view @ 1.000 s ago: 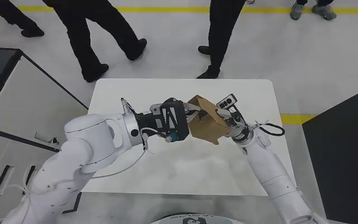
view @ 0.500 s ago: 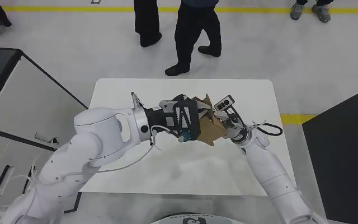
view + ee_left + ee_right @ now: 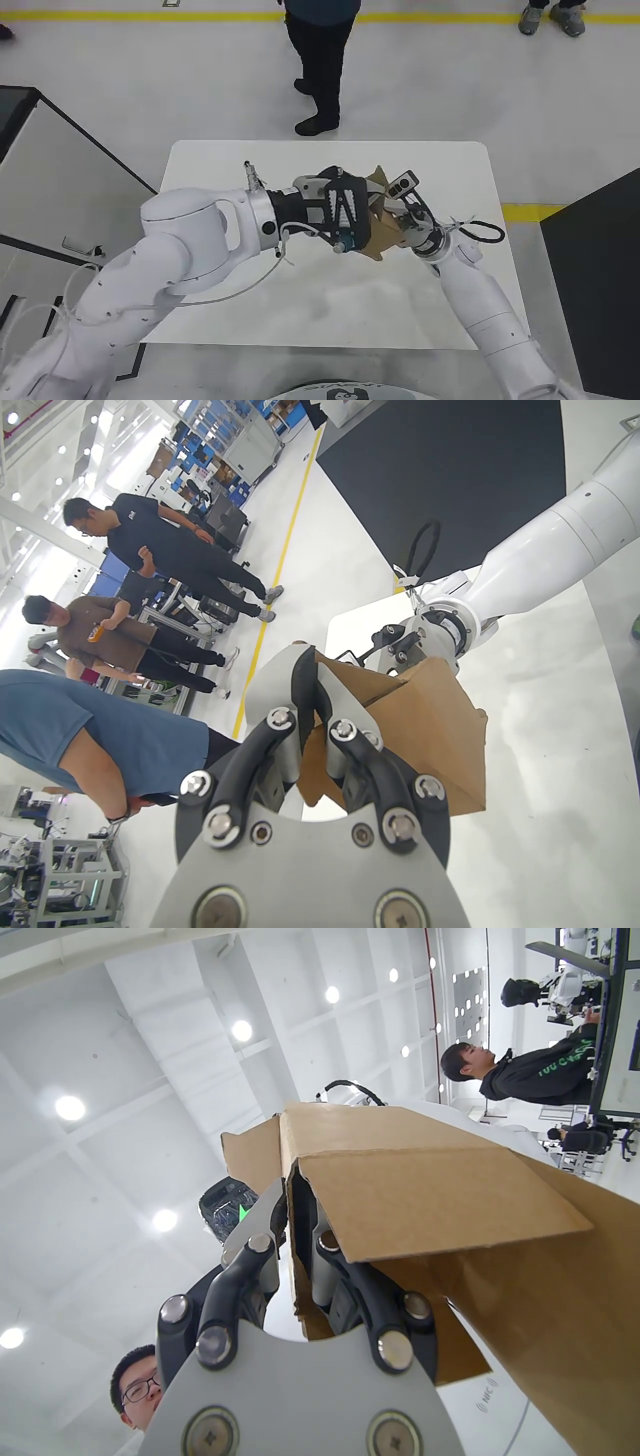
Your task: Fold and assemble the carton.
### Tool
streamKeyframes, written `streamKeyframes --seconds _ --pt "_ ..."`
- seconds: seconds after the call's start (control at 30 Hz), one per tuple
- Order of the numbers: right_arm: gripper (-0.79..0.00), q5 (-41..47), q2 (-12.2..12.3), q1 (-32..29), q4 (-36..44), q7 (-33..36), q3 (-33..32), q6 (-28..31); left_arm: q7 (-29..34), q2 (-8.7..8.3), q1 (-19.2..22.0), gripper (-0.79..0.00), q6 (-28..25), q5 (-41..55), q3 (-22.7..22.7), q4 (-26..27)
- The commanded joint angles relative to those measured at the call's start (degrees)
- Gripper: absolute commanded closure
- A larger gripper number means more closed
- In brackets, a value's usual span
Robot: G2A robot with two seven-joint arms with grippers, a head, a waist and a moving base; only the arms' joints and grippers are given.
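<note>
1. While the right arm held it aloft, a brown cardboard carton (image 3: pixel 383 236) hung above the white table (image 3: pixel 230 170), over the table's middle and nearer its far edge, apparently clear of the surface.
2. The left gripper (image 3: pixel 311 685), over the table's centre, was closed, its two fingers at the carton's flaps with no wall between them.
3. The right gripper (image 3: pixel 295 1228), over the table's right half, was likewise narrow, clamped on a carton panel that ran between its fingers.
4. The carton looked only partly formed. Its body was opened out, and at least one flap jutted loose rather than tucked in.
5. Judged from this, the step in hand was opening and squaring the body, with the flap folding not yet done.
6. The next move probably called for the left gripper to push gently on a flap while the right held the carton, so the walls squared without tearing. The left gripper would then need to draw back while the right steadied the carton above the table.
</note>
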State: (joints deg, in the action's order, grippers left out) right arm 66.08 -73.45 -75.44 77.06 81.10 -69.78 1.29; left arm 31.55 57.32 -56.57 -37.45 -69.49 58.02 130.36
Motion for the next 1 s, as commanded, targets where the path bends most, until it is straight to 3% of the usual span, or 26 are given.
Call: streamKeyframes --seconds 0.0,0.5,0.7,0.97 --pt "0.0 1.1 -0.1 0.0 -0.2 0.3 0.1 -0.5 0.3 -0.16 -0.7 0.0 -0.1 0.2 1.0 0.5" --pt "0.0 8.3 -0.8 0.5 -2.4 1.8 1.1 -5.1 1.5 -1.51 -8.0 0.0 -0.1 -0.9 9.4 2.3" --pt "0.0 9.6 -1.0 0.9 -2.9 2.2 1.8 -7.9 0.3 -1.76 -10.6 0.0 -0.2 -3.3 10.2 2.2" --pt "0.0 8.7 -1.2 1.6 -3.3 3.3 3.0 -9.6 -1.6 -1.55 -10.8 0.0 0.9 -4.7 9.4 1.4"
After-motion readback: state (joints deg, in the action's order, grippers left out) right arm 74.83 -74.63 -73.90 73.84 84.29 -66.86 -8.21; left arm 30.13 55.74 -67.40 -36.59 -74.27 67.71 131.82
